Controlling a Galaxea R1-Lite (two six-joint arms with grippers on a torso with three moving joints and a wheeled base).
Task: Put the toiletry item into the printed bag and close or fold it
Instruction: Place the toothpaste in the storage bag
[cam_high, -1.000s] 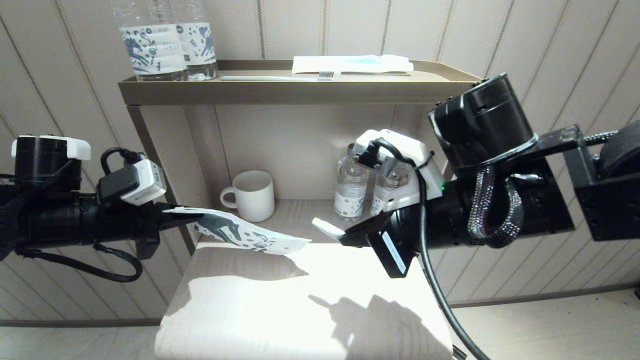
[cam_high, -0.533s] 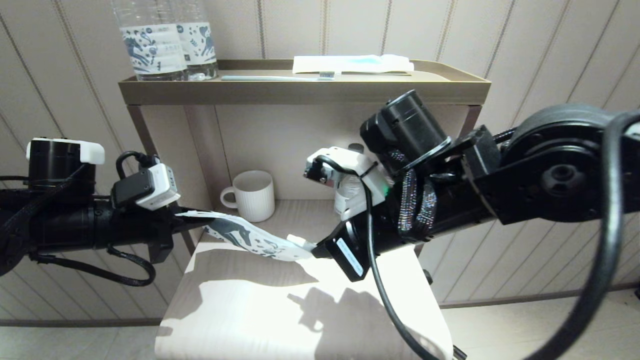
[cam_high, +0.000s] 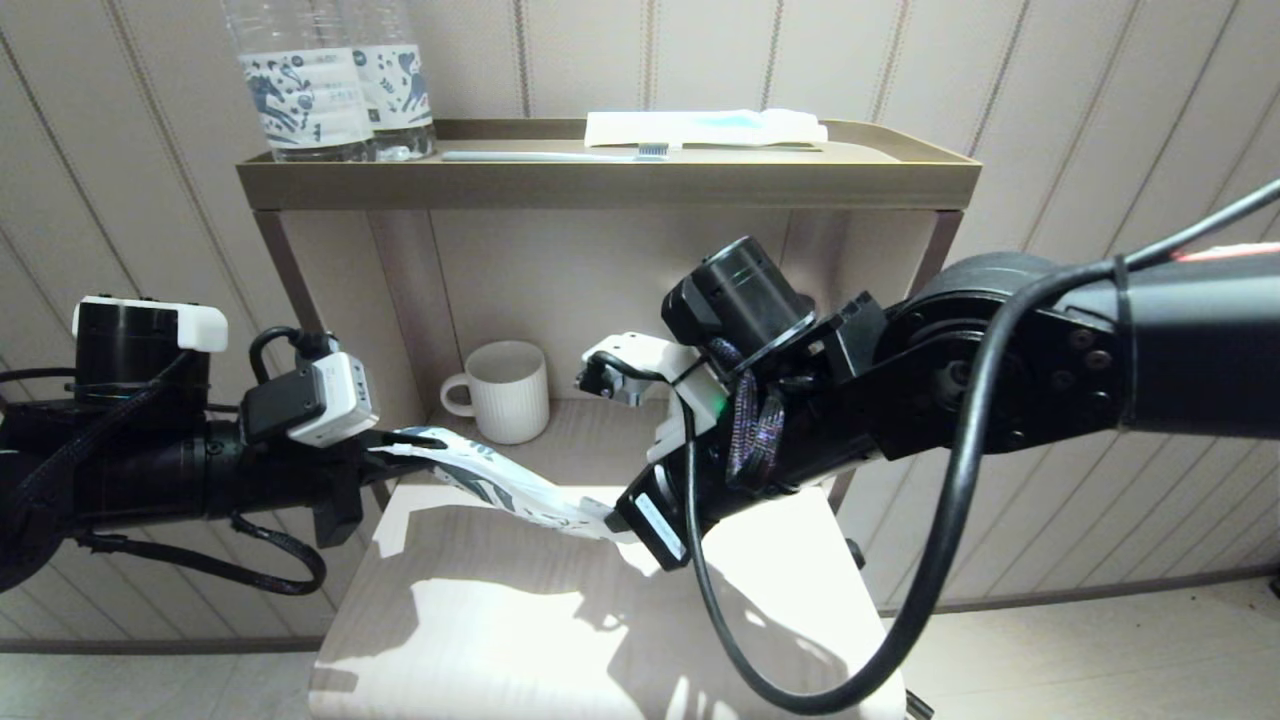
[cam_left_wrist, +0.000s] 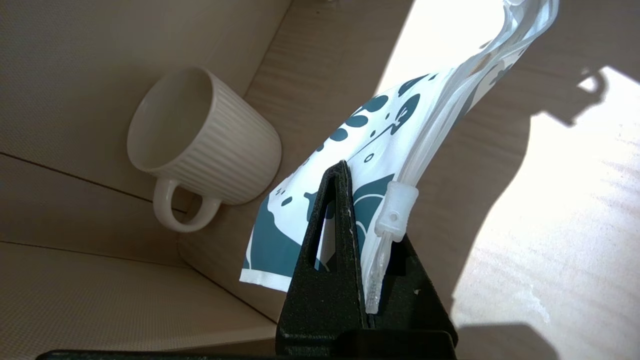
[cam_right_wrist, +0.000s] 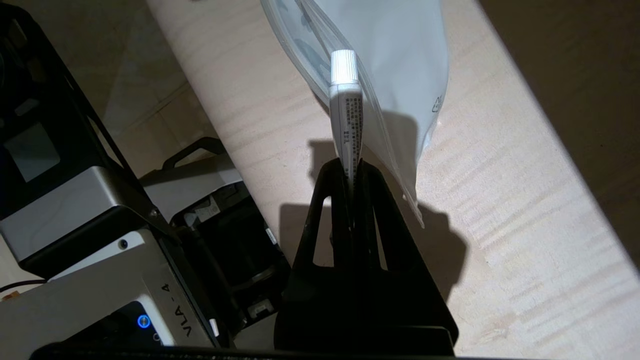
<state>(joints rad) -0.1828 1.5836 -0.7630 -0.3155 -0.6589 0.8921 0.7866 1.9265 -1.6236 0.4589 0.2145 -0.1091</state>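
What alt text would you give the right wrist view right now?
The right gripper is shut on a small white tube with a ribbed cap, its capped end at the mouth of the printed bag. Beneath them lies a pale wooden surface.

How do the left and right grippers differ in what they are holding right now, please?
The left gripper is shut on the printed bag at its zip-slider end; the right gripper is shut on a small white capped tube. The left gripper lies about level; the right gripper slants down toward the bag. Both are shut, above the wooden surface.
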